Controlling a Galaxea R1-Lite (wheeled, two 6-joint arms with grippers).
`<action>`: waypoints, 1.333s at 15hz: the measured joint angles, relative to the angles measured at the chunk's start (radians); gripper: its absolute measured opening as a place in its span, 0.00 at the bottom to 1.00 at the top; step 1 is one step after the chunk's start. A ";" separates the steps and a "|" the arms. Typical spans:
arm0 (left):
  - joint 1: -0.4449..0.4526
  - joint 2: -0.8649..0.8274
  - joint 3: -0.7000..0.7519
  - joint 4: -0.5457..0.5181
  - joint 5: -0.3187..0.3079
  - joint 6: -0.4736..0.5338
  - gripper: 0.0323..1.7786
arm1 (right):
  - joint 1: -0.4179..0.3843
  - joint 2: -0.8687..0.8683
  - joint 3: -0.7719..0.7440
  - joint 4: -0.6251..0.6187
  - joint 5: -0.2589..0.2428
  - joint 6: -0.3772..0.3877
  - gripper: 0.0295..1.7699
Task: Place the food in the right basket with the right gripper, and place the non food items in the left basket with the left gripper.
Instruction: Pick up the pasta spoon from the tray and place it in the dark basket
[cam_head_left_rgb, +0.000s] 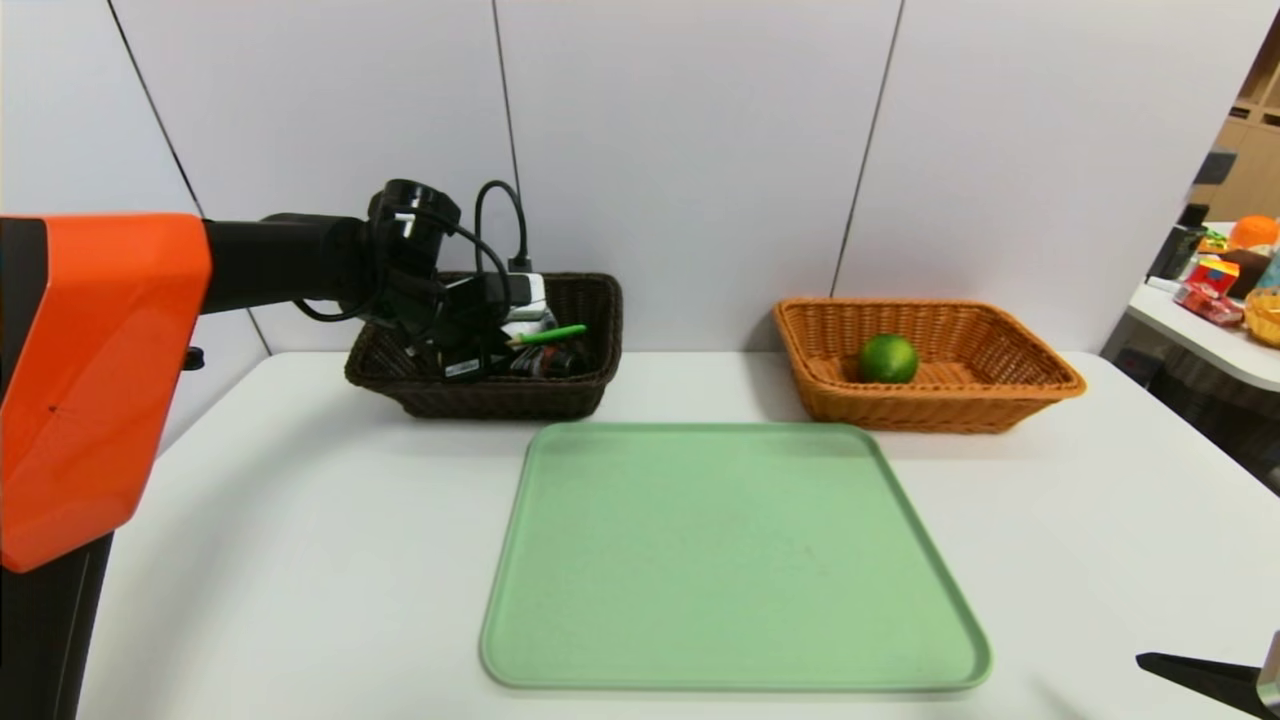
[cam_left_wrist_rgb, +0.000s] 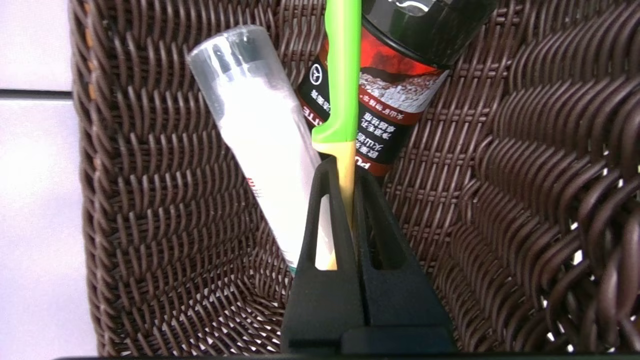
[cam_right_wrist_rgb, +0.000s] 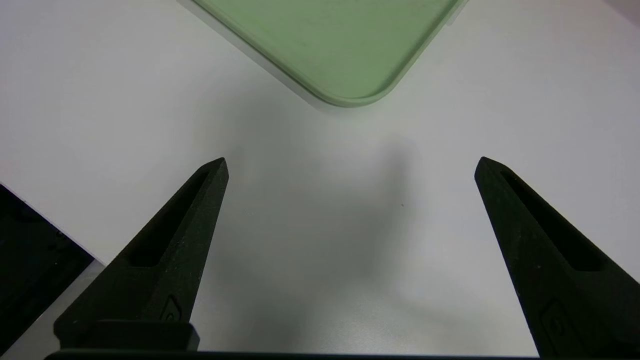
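1. Plainly, the left gripper (cam_left_wrist_rgb: 345, 200) is at work at the far left of the table (cam_head_left_rgb: 300, 560), reaching down inside the dark left basket (cam_head_left_rgb: 580, 395). Its jaws are pinched tight on the yellow blade end of a green-handled knife (cam_left_wrist_rgb: 344, 90), a non-food item.
2. In the left wrist view the knife lies over two things already in that basket: a white tube (cam_left_wrist_rgb: 260, 130) and a black-and-red bottle (cam_left_wrist_rgb: 395, 100). The knife looks to be touching or just above them; I cannot tell which.
3. So the step in hand, as I judge it, is the drop-off of the knife into the left basket. The next move calls for the jaws to part so the knife settles among the other items, and then for the arm to lift straight up clear of the wicker rim without snagging.
4. In the middle, near the robot, lies the green tray (cam_head_left_rgb: 730, 560), with nothing on it.
5. At the far right stands the orange right basket (cam_head_left_rgb: 1040, 385), with a lime (cam_head_left_rgb: 888, 358) inside it, so the food seems sorted.
6. The right gripper (cam_right_wrist_rgb: 350, 165) is parked at the near right over bare table, jaws spread wide, holding nothing.
7. With the tray bare, this release appears to be the last step.
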 joint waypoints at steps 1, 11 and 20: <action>0.001 -0.006 -0.006 0.002 0.001 0.000 0.01 | 0.002 0.001 0.000 0.000 0.000 0.000 0.96; 0.007 -0.132 0.000 0.071 -0.001 0.000 0.38 | 0.008 0.022 -0.002 -0.001 0.012 -0.005 0.96; 0.010 -0.218 0.047 0.073 0.000 -0.005 0.78 | 0.006 0.023 -0.004 -0.001 0.012 -0.014 0.96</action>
